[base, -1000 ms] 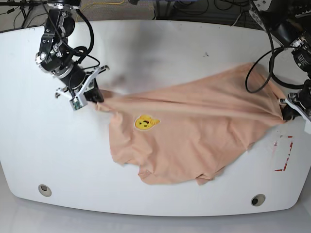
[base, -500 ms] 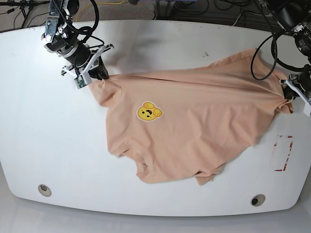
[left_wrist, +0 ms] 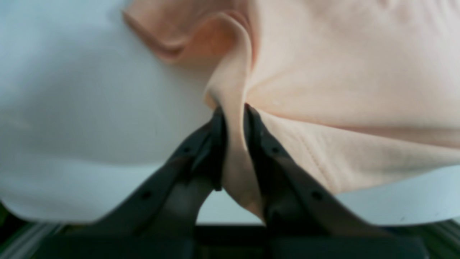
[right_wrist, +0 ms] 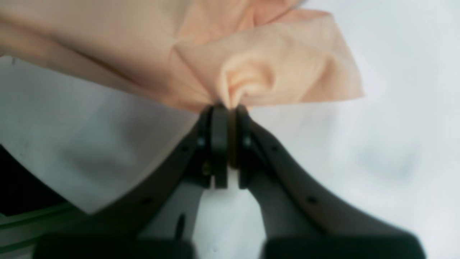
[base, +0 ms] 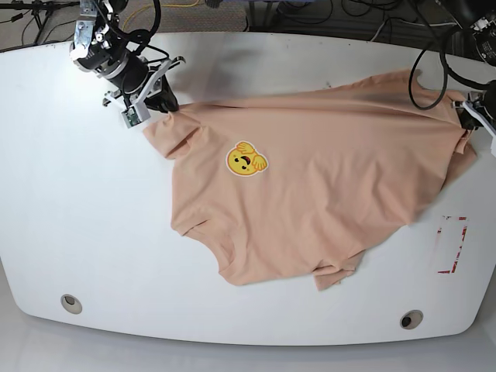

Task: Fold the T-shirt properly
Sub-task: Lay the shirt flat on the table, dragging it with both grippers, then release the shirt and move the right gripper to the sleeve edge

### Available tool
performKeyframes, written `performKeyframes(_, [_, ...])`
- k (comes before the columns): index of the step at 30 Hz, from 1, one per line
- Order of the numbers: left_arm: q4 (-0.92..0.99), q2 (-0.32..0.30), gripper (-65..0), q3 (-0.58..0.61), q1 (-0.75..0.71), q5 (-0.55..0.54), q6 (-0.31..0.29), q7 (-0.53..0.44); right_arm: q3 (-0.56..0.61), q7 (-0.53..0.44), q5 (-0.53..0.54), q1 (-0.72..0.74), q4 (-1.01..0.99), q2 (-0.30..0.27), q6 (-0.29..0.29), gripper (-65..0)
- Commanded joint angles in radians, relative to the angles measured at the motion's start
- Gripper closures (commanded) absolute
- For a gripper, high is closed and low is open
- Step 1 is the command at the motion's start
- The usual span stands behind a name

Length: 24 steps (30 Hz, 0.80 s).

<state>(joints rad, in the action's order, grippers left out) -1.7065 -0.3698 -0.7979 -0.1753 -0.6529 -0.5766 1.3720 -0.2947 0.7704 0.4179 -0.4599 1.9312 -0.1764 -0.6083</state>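
Note:
The peach T-shirt lies spread across the white table, its yellow smiling-face print facing up. At the shirt's upper-left corner my right gripper is shut on a bunch of the fabric. On the table's right edge my left gripper is shut on the shirt's other upper corner, a fold of cloth pinched between its black fingers. The shirt's lower hem lies crumpled toward the front.
Red tape marks sit on the table at the right, near the shirt's edge. Two round holes are near the front edge. Cables run behind the table's far edge.
Both grippers have pulled the shirt's upper corners toward the table's far edge. The shirt has stretched out flatter and the face print has shifted up and right.

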Motion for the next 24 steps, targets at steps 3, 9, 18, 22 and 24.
performKeyframes(3, [-0.019, -0.027, 0.0, -0.013, -0.026, 0.014, 0.000, -0.018, -0.010, -0.012, -0.030, -0.004, 0.020, -0.002, 0.011, 0.0])
performKeyframes(9, [-0.019, -0.027, 0.0, -0.015, -0.048, 0.014, 0.000, -0.018, -0.008, -0.012, -0.047, -0.006, 0.018, -0.001, 0.011, -0.2])
performKeyframes(18, [-0.020, -0.027, -15.7, -0.012, -0.045, 0.014, 0.000, -0.018, -0.011, -0.010, -0.046, -0.004, 0.021, -0.001, 0.012, -33.3])
performKeyframes(22, [-0.016, -0.027, -29.4, -0.008, -0.043, 0.014, 0.000, -0.015, -0.011, -0.010, -0.046, 0.000, 0.021, -0.001, 0.012, -47.7])
performKeyframes(24, [-0.016, -0.027, -36.4, -0.012, -0.042, 0.014, 0.000, -0.015, -0.011, -0.010, -0.044, 0.003, 0.021, -0.004, 0.012, -51.5])
